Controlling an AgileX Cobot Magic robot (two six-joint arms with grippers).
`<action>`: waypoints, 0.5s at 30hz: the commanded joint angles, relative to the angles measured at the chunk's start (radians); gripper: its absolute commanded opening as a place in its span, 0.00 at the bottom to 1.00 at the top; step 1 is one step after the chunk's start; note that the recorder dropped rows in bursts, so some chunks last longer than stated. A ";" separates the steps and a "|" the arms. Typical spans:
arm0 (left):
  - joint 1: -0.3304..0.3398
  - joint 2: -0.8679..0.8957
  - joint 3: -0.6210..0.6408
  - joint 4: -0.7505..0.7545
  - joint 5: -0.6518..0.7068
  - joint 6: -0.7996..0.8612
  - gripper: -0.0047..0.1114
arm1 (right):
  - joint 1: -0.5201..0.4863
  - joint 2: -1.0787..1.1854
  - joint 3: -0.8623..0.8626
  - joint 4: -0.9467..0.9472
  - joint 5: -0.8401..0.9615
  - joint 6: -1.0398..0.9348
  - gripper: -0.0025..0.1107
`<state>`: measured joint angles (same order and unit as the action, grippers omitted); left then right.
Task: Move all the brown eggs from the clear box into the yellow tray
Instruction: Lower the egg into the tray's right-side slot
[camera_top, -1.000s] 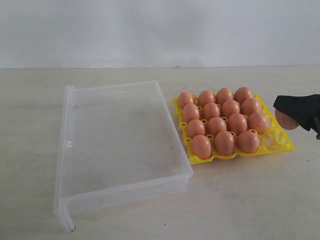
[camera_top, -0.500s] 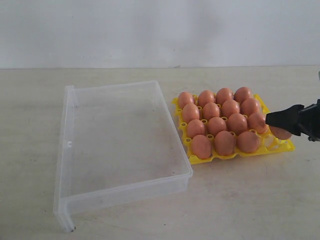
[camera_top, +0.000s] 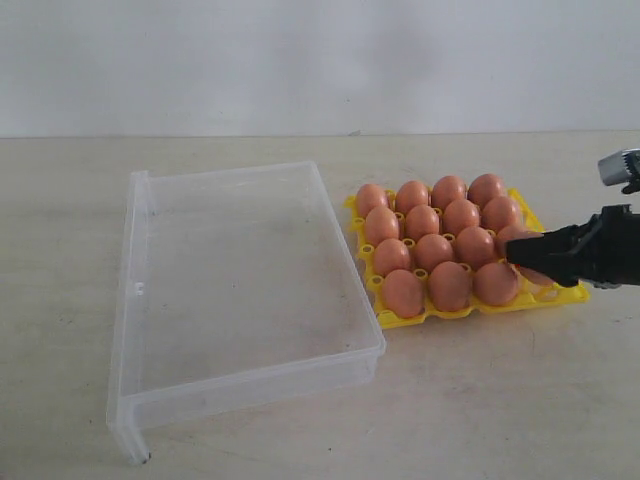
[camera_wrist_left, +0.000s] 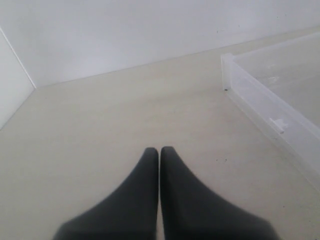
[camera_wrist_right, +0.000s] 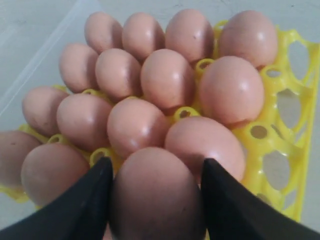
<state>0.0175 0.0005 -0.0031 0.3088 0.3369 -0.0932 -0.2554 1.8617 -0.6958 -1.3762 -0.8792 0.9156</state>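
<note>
Several brown eggs (camera_top: 433, 250) sit in four columns of the yellow tray (camera_top: 565, 293), right of the empty clear box (camera_top: 250, 385). My right gripper (camera_top: 515, 252) reaches in from the right over the tray's right-hand side. It is shut on one more brown egg (camera_wrist_right: 156, 195), held between the black fingers (camera_wrist_right: 92, 197) just above the tray (camera_wrist_right: 295, 165) and beside the seated eggs (camera_wrist_right: 167, 77). My left gripper (camera_wrist_left: 159, 152) is shut and holds nothing; it hovers over bare table beside the clear box (camera_wrist_left: 260, 95) and is outside the exterior view.
A pale tabletop (camera_top: 480, 400) surrounds the box and tray, with a white wall (camera_top: 300, 60) behind. The cups on the tray's right-hand column (camera_wrist_right: 287, 107) hold nothing.
My right gripper has carried its egg leftward and down, from beyond the tray's right edge to over its right-hand column. The left gripper has not moved.
</note>
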 joint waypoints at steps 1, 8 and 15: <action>-0.004 -0.001 0.003 -0.002 -0.001 -0.005 0.05 | 0.039 0.008 -0.004 0.086 0.021 -0.131 0.13; -0.004 -0.001 0.003 -0.002 -0.001 -0.005 0.05 | 0.045 0.008 -0.004 0.160 0.067 -0.139 0.13; -0.004 -0.001 0.003 -0.002 -0.001 -0.005 0.05 | 0.045 0.008 -0.004 0.166 0.087 -0.141 0.13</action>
<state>0.0175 0.0005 -0.0031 0.3088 0.3369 -0.0932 -0.2105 1.8714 -0.6974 -1.2231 -0.7934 0.7867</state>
